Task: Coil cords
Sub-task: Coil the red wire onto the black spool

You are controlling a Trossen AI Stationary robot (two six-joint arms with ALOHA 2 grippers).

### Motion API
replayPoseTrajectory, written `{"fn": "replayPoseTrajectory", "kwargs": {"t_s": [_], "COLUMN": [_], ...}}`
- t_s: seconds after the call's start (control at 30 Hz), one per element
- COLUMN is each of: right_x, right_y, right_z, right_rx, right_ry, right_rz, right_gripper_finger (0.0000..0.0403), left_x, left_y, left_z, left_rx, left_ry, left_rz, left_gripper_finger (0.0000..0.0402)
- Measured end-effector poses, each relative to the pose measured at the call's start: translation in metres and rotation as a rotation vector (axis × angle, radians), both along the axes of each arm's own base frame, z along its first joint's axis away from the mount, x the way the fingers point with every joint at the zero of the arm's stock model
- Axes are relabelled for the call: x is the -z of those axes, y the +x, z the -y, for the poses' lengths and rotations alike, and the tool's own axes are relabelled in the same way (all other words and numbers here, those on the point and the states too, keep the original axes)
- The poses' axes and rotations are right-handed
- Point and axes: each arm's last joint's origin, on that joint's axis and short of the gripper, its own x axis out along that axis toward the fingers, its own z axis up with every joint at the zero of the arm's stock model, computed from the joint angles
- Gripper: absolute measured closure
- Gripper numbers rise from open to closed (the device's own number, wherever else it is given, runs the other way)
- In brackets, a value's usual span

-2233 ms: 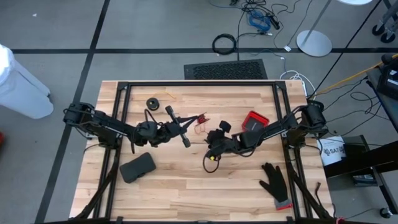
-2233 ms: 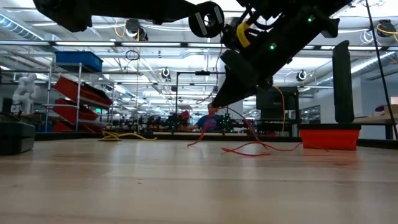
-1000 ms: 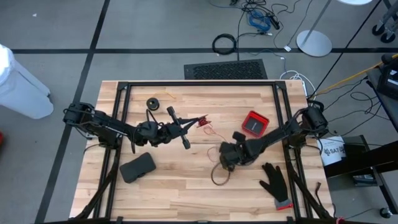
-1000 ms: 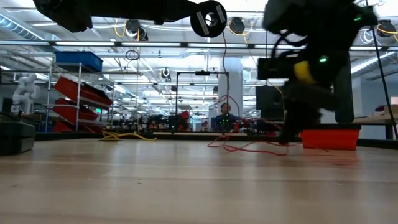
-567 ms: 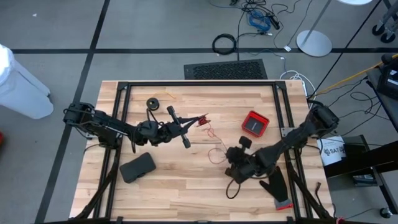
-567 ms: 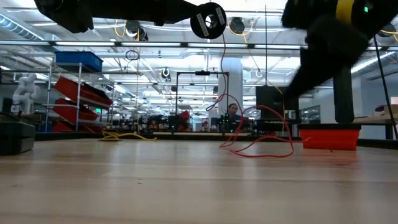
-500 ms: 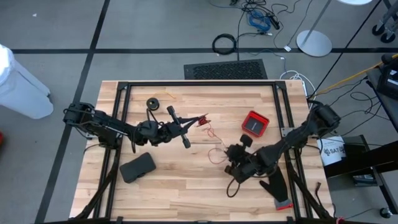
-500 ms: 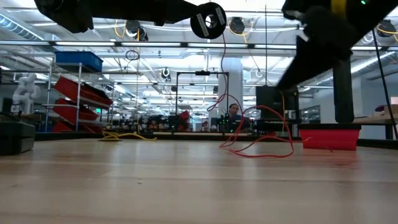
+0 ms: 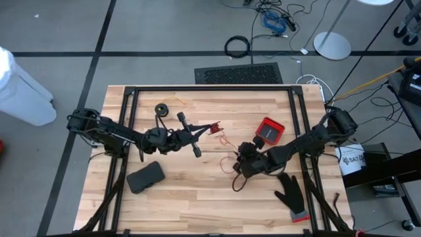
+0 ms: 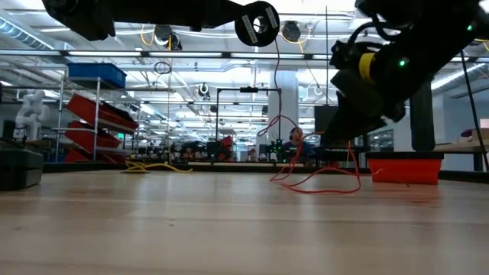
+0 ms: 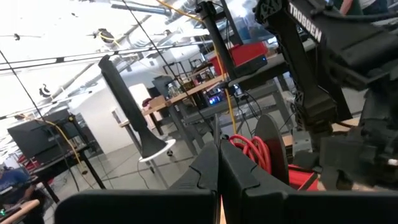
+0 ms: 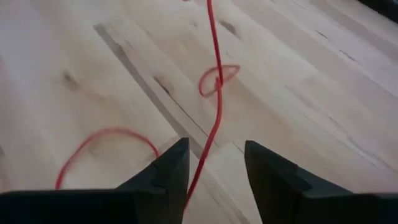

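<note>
The red cord (image 9: 224,141) is partly wound on a small black spool (image 10: 257,23), held high above the table's middle by my left gripper (image 9: 205,130), which is shut. From the spool the cord hangs down and lies in loose loops (image 10: 321,179) on the wood. My right gripper (image 12: 214,155) stands open low over the table, right of the loops, tilted down. A strand of the red cord (image 12: 214,93) runs between its fingers. A second black spool (image 9: 161,108) lies flat at the far left. My left gripper holds the spool wound with red cord (image 11: 252,152), coming level from the table's left. The shut fingers (image 11: 208,171) hide the part they grip. The spool is lifted clear, and the cord hangs slack below it. My right gripper has the red strand between its open fingers; whether it touches, I cannot tell.
A red box (image 9: 270,130) stands at the right, behind my right arm. A black glove (image 9: 291,192) lies at the near right and a black pouch (image 9: 145,176) at the near left. Bare wood shows along the near edge.
My right gripper swung toward the table's near edge, then came back toward the middle, rolling its wrist. The red cord's loose part was drawn along with it. It lay low on the wood before and now stands in a raised loop. The spool has stayed in place.
</note>
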Motion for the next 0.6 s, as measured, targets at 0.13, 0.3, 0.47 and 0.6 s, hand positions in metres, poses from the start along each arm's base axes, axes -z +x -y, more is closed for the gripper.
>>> {"fn": "replayPoseTrajectory", "kwargs": {"t_s": [0.13,0.3,0.47,0.6], "right_x": [0.01,0.013,0.009,0.004], "right_y": [-0.003,-0.005,-0.008,-0.011], "right_z": [0.006,0.007,0.0,-0.006], "right_rx": [0.009,0.016,-0.027,-0.062], "right_ry": [0.017,0.022,0.045,0.069], "right_rz": [0.046,0.046,0.048,0.056], "right_gripper_finger": [0.0264,0.0291,0.0319,0.0323], "left_x": [0.0,0.001,0.001,0.001], "left_y": [0.0,0.0,0.0,0.0], "left_z": [0.0,0.0,0.0,0.0], "left_rx": [0.0,0.0,-0.001,-0.001], "left_ry": [0.0,0.001,0.001,0.001], "left_rz": [-0.003,-0.007,-0.008,-0.008], "left_gripper_finger": [0.0401,0.0401,0.0401,0.0401]}}
